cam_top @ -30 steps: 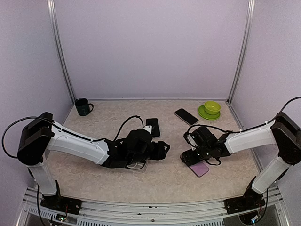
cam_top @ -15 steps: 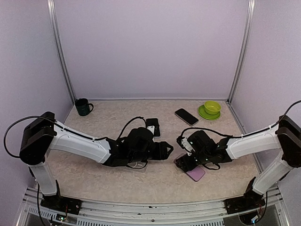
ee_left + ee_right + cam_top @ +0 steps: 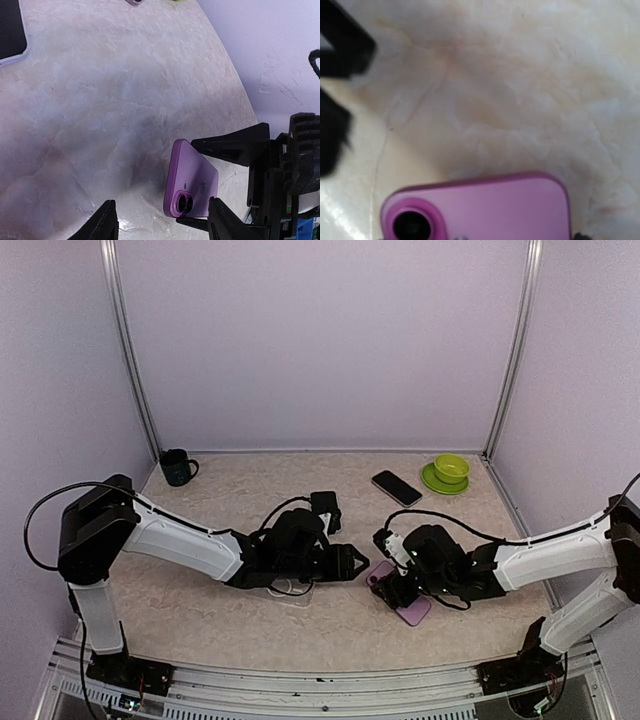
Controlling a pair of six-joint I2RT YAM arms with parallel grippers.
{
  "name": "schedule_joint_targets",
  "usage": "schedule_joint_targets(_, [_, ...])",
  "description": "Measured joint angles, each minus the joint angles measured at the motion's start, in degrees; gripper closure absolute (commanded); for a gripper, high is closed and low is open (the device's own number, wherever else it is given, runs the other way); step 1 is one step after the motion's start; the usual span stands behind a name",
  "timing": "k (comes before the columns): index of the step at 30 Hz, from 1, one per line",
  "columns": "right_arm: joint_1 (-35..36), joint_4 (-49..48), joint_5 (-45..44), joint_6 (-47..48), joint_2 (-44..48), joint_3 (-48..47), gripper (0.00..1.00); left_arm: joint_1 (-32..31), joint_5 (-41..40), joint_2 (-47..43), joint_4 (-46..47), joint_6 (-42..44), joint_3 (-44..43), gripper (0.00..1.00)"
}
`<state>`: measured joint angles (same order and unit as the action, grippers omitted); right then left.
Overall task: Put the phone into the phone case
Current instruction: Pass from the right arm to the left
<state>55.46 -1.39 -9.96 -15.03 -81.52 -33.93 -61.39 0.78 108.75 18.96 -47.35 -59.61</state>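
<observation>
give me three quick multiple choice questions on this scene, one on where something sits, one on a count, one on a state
1. Where does the dark green mug stand?
A. at the back left corner of the table
B. inside the green bowl
C. between the two arms

2. How many camera lenses show on the back of the purple phone?
A. one
B. two
C. four

3. How is the left end effector?
A. shut on the mug
B. shut on the purple phone
C. open, gripping nothing

Answers:
1 A, the top view shows it far back on the left, away from both arms.
2 B, the left wrist view shows a pair of lenses side by side.
3 C, its jaws stand wide apart in its own wrist view, short of the phone.
</observation>
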Motion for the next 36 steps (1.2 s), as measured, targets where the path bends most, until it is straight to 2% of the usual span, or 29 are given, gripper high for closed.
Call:
schedule_joint_targets(12, [2.3, -2.9, -2.9, 1.0, 3.3, 1.7, 0.45, 1.1, 10.4, 4.2, 2.6, -0.2, -1.9, 0.43])
schedule_joint_targets(20, [4.2, -3.4, -3.8, 1.7, 3.4, 2.1, 0.45, 1.1, 14.8, 6.4, 4.9, -0.9, -2.1, 0.49])
schedule_joint_targets(24, [5.1, -4.1, -4.3, 2.0, 3.4, 2.1, 0.45, 1.1, 16.1, 6.5, 6.3, -1.4, -2.1, 0.55])
schedule_joint_targets(32, [5.7, -4.6, -4.9, 2.2, 3.4, 2.1, 0.45, 1.2, 18.2, 6.6, 8.9, -2.3, -2.1, 0.77])
schedule_joint_targets(36, [5.9, -4.8, -5.5, 2.3, 3.3, 2.1, 0.45, 1.6, 18.5, 7.1, 9.1, -2.4, -2.1, 0.85])
